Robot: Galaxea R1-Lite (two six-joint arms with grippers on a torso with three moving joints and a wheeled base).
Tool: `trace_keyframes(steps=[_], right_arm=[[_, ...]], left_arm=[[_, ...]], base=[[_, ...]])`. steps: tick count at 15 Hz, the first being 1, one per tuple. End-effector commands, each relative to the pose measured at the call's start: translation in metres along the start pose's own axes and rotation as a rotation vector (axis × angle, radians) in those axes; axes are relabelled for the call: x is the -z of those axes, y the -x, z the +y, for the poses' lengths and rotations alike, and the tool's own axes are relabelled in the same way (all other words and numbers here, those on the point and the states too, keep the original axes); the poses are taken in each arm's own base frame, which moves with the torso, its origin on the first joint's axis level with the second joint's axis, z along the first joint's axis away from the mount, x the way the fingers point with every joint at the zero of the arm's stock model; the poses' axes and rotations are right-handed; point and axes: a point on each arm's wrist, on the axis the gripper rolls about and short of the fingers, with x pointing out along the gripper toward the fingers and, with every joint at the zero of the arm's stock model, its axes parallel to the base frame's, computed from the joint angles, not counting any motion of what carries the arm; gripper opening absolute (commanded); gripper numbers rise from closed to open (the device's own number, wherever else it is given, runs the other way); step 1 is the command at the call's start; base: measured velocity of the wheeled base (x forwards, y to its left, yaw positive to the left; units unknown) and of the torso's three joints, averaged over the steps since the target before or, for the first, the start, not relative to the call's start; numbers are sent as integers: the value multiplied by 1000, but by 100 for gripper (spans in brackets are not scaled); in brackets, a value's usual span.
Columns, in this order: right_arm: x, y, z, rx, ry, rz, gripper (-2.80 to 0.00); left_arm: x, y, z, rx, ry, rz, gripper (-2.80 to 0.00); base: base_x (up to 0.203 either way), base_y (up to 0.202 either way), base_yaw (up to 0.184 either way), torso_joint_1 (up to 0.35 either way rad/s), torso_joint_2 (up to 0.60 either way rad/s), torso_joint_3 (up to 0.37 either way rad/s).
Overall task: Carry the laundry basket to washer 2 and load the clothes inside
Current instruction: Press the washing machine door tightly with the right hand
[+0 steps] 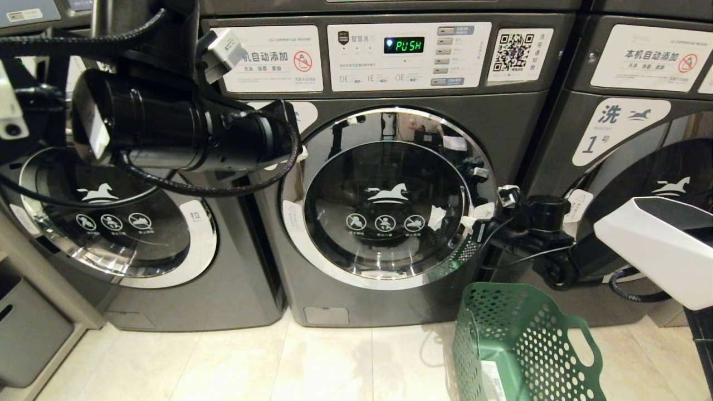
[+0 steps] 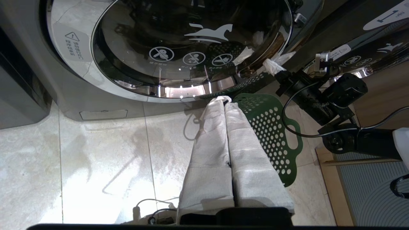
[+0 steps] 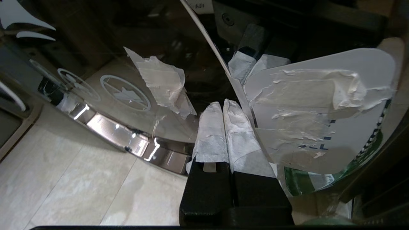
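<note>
Fingers (image 3: 220, 127) of your right gripper (image 1: 473, 225) are pressed together at the washer door's (image 1: 384, 197) 3 o'clock edge; they could slip off without unlatching it.

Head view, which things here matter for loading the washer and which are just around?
Job:
- green laundry basket on floor
- middle washer's closed door
- right gripper, shut, at door's edge
- left gripper, shut

Bystanders:
- washer marked 1
- left-hand washer
</note>
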Motion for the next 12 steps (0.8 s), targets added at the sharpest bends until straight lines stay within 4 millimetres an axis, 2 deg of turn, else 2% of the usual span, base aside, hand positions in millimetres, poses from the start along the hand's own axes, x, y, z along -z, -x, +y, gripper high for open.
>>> trace_keyframes(steps=[1, 8, 12], right_arm=[[5, -12, -6, 16, 10, -30, -280], [5, -36, -20, 111, 37, -119, -280], [12, -39, -26, 133, 35, -118, -280]], left_arm=[[1, -1, 0, -3, 2, 4, -280], [1, -1, 0, -4, 2, 6, -280], [5, -1, 2, -10, -1, 20, -280]], base=[[0, 0, 0, 0, 0, 0], [0, 0, 0, 0, 0, 0], [0, 0, 0, 0, 0, 0]])
